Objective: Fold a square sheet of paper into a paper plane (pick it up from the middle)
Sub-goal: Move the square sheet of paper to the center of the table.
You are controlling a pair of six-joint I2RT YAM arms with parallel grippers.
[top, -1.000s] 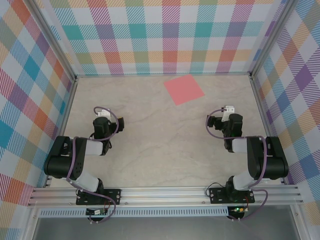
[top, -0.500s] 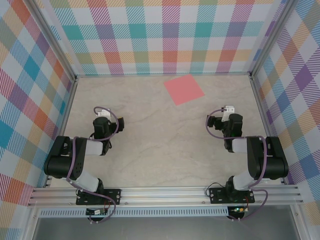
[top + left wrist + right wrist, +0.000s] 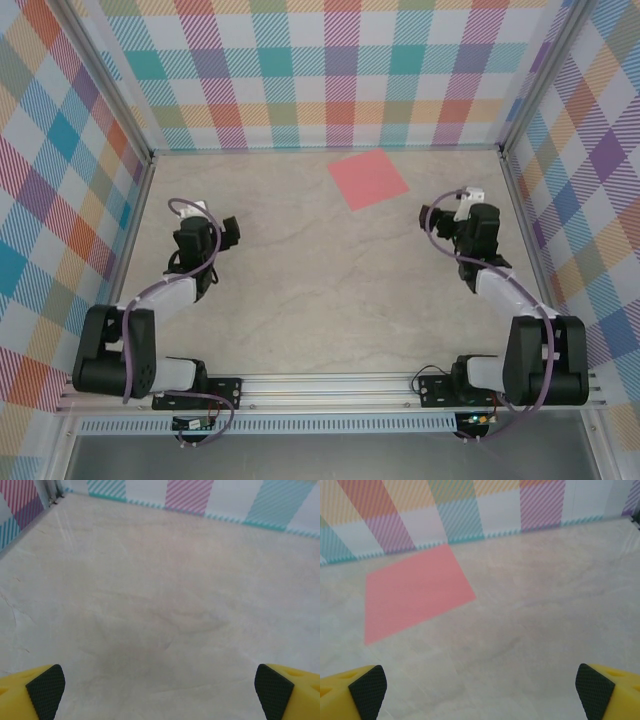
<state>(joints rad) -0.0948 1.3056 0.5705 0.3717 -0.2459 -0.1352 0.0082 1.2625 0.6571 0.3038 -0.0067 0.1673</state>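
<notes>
Square sheet of paper (image 3: 368, 179) flat, unfolded, near the back wall; ahead and left of the right gripper (image 3: 480, 685), the nearer one; left gripper (image 3: 160, 685) well apart; both jaws wide, empty.

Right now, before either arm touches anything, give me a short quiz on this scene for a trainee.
1. True or false: the square sheet of paper lies flat and unfolded on the table.
2. Fill in: the left gripper and the right gripper both have their jaws ___, with nothing between them.
3. Which gripper is nearer the sheet? A) left B) right C) both equally near

Key: 1 true. 2 open. 3 B; the sheet lies ahead of the right gripper and to its left.
</notes>
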